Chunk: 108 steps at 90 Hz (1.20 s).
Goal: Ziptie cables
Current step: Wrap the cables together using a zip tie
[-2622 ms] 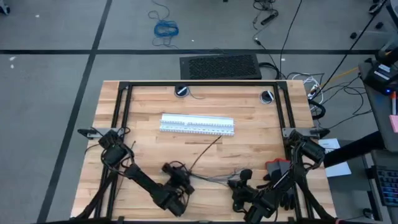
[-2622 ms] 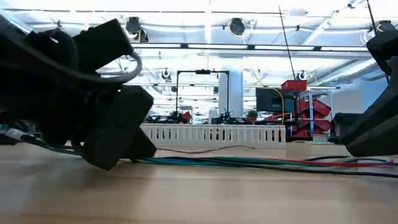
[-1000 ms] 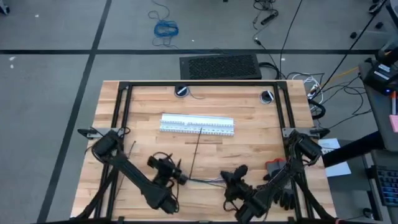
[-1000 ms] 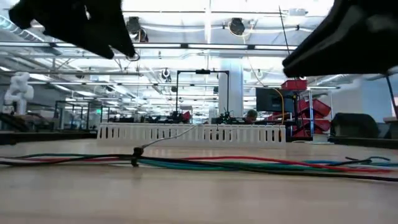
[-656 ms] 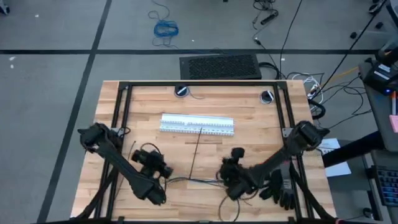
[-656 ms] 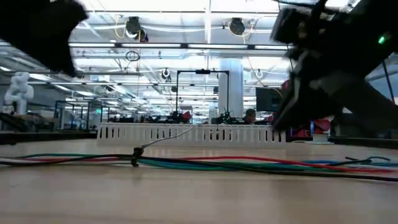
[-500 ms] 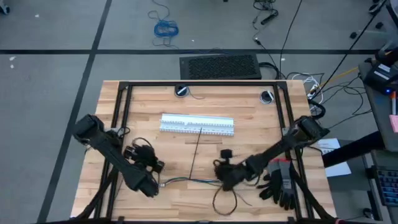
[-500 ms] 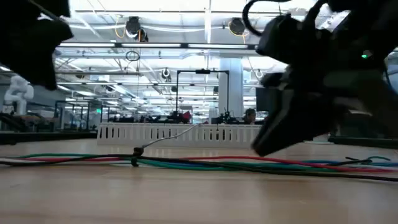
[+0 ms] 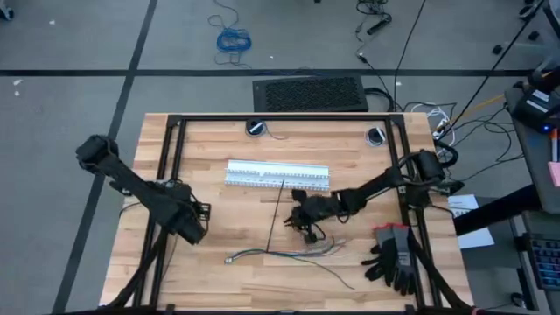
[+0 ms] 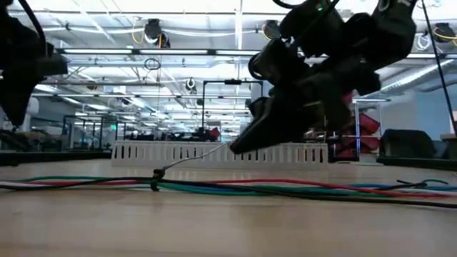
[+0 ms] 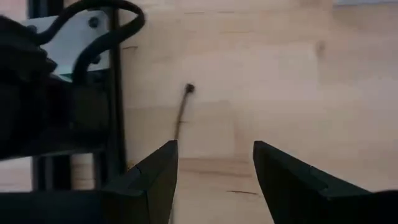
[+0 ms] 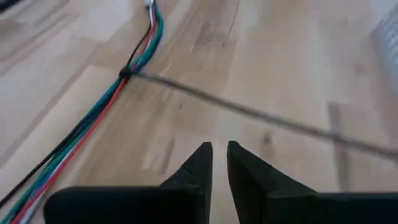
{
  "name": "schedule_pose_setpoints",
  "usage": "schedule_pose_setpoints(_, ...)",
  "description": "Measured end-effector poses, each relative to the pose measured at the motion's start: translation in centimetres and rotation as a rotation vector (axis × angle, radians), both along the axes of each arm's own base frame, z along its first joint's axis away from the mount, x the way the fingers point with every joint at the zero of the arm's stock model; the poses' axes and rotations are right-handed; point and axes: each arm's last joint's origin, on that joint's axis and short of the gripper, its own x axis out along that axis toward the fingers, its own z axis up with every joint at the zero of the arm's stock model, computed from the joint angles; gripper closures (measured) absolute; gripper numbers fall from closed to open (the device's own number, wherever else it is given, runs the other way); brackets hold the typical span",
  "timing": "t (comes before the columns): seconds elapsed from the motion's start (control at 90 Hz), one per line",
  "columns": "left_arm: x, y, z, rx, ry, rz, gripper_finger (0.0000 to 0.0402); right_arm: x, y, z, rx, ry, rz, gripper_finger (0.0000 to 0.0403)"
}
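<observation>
The cables (image 9: 280, 254), thin coloured wires, lie flat near the table's front edge, bound by a dark ziptie (image 12: 124, 73). Its long tail (image 9: 276, 219) slants up off the wood toward the white strips. My right gripper (image 9: 297, 220) hovers shut just above that tail (image 12: 261, 115), touching nothing. My left gripper (image 9: 199, 213) is open at the table's left, by the black frame rail. Beyond its fingers (image 11: 161, 180) lies another thin dark strip (image 11: 182, 115), flat on the wood.
Two white slotted strips (image 9: 278, 175) lie across the table's middle, just beyond the ziptie's tail. Black and grey gloves (image 9: 394, 258) sit at the front right. A black frame (image 9: 280, 118) runs along the far edge and both sides.
Both grippers have left the table's near edge. My left gripper has gone toward the left edge. My right gripper has swung toward the far edge and come down over the ziptie's tail. The cables and ziptie have shifted, and the ziptie's tail now points more straight toward the far edge.
</observation>
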Motion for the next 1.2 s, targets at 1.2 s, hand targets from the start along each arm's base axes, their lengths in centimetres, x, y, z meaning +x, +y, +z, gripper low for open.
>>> schedule_pose_setpoints(1.2,2.5,-2.3,-2.6,-0.374,0.383,0.258,0.0243,1.2,-4.4,0.8,-0.022,-0.010,0.192,0.0365)
